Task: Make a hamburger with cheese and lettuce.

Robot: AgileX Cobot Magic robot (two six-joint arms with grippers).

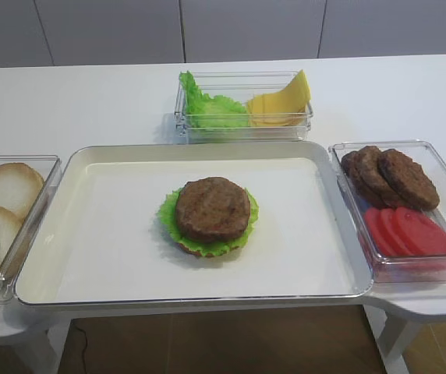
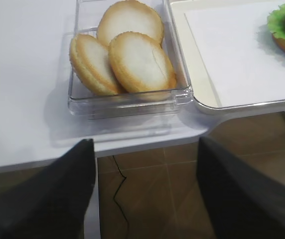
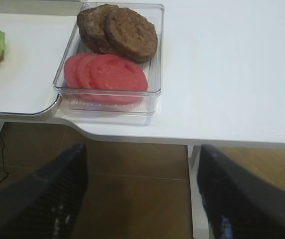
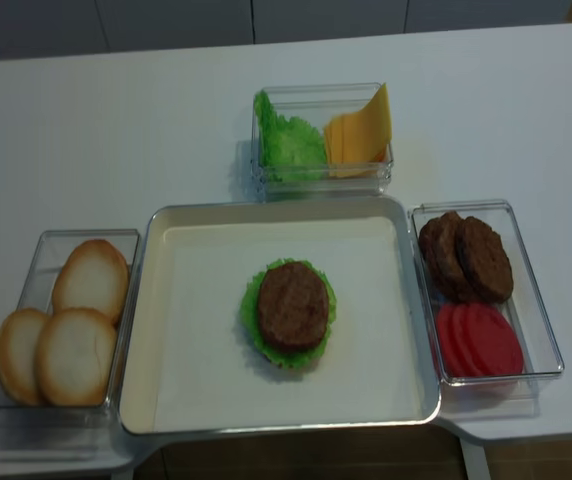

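Two black grippers, the right gripper (image 3: 140, 191) and left gripper (image 2: 145, 191), hang with jaws spread wide and empty above the level of the white bench (image 1: 90, 97) top. The layered hamburger (image 1: 210, 216), brown patty over frilly lettuce, sits mid-tray; pale-yellow square cheese (image 1: 281, 104) and bright green crinkled lettuce (image 1: 207, 107) share the clear rear bin

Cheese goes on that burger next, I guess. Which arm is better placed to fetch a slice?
Probably the right. The cheese fills the right half of its box, behind the hamburger, and the right gripper hangs open, empty, on that side.
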